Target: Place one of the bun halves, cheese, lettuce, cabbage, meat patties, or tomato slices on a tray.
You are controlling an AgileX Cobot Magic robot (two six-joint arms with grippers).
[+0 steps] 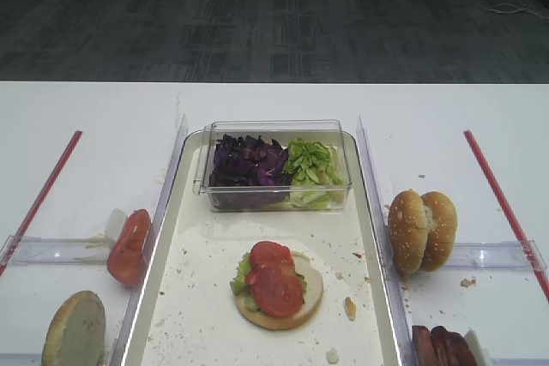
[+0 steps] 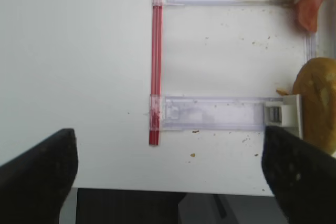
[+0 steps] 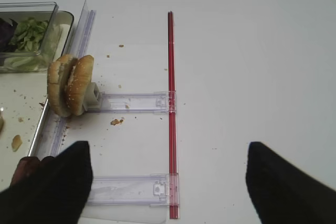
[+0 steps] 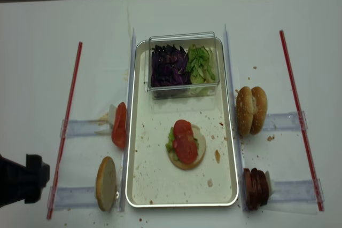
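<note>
- Tabletop of plain white [image 1: 86, 109] is seen carrying everything, with two thin red strips [image 4: 72, 105] marking off the outer sides.
- The long rectangular silvery-white tray with a raised metallic rim [image 4: 140, 180] is laid down the middle, its surface speckled with crumbs.
- A small clear plastic tub [image 1: 273, 165] is set at the tray's far end; chopped dark purple cabbage shreds [image 1: 249, 163] fill its left part and light green crinkly lettuce pieces [image 1: 312, 163] its right.
- On the tray's near half a pale-faced round bun half is laid flat [image 1: 310, 291], with green leaf peeping out on its left and two glossy red tomato slices [image 1: 276, 280] overlapping on top.
- Round golden-brown sesame-seeded bun halves [image 1: 421, 231] are stood on edge as a pair in a clear holder to the right of the tray; a single one [image 4: 106, 183] is stood to the left.
- Dark reddish-brown round meat patties [image 4: 255, 188] are stacked on edge at the near right.
- One spare tomato slice [image 1: 129, 246] is propped on edge just left of the tray.
- The left gripper [image 2: 168, 177] is held wide apart and empty over bare table, well clear of the tray; the right gripper [image 3: 168, 182] is likewise spread and empty.
- A tomato placing is judged finished; the next move is thought to call for a patty or bun half to be picked and carried to the stack.
</note>
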